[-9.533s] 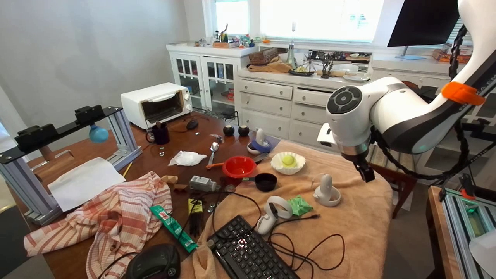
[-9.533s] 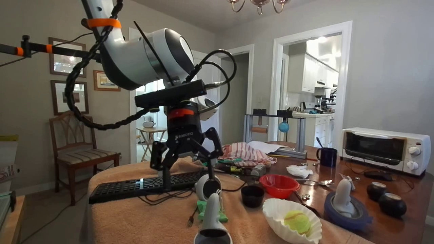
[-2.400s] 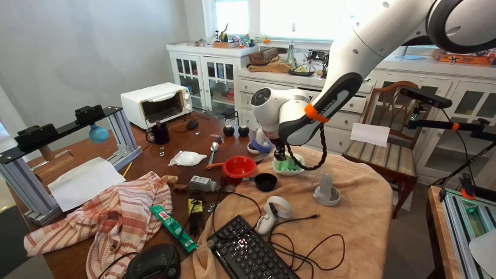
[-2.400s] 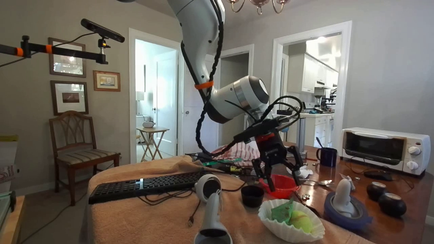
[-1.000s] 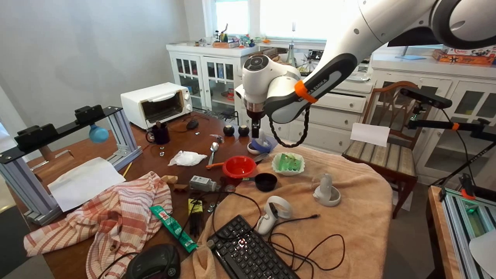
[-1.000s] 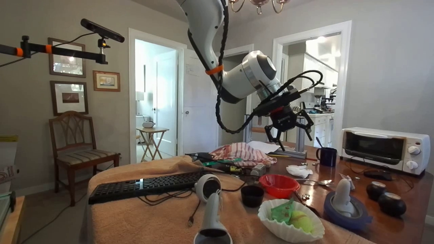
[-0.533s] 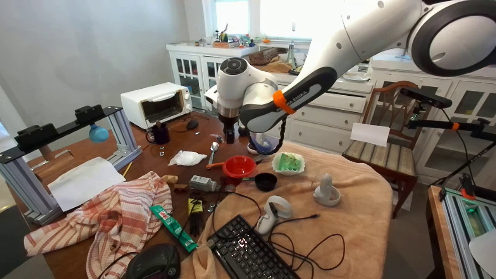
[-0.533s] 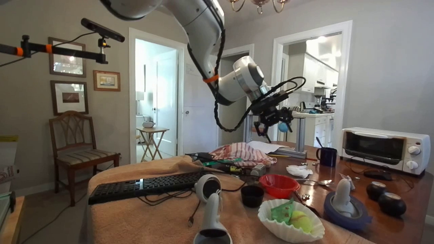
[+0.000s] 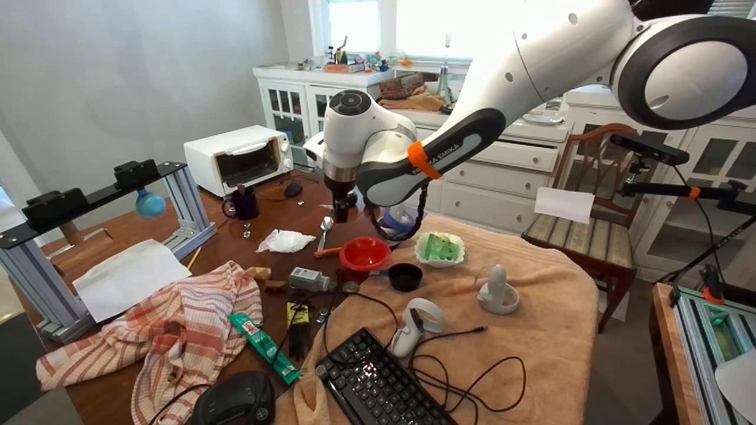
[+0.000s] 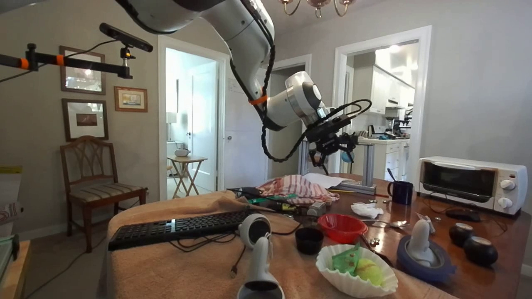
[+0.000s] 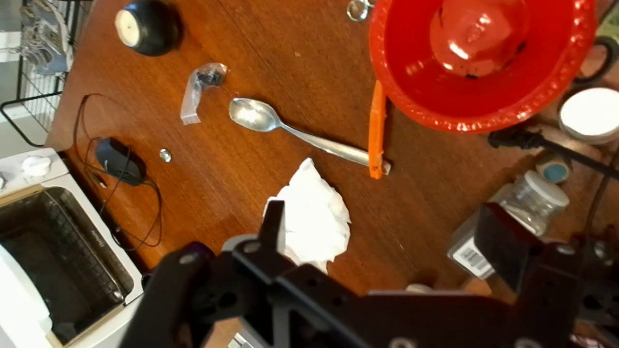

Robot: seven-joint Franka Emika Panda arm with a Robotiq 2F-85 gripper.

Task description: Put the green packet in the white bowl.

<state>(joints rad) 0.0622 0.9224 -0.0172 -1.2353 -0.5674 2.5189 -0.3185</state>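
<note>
The small bright-green packet lies in the white bowl, leaning on a yellow-green tennis ball. In an exterior view the packet and the ball sit side by side inside the bowl's fluted white wall. My gripper is open and empty, raised above the table well away from the bowl. In the wrist view its fingers stand wide apart over bare wood, between a crumpled white tissue and a clear bottle. The packet and white bowl are out of the wrist view.
A red bowl and a black cup stand beside the white bowl. A spoon, white tissue and clear bottle lie below the gripper. White controllers, a keyboard and cables lie on the towel.
Earlier the green packet lay on the towel by the controllers; now it is in the white bowl. The open gripper has risen and moved away from the bowl, past the red bowl.
</note>
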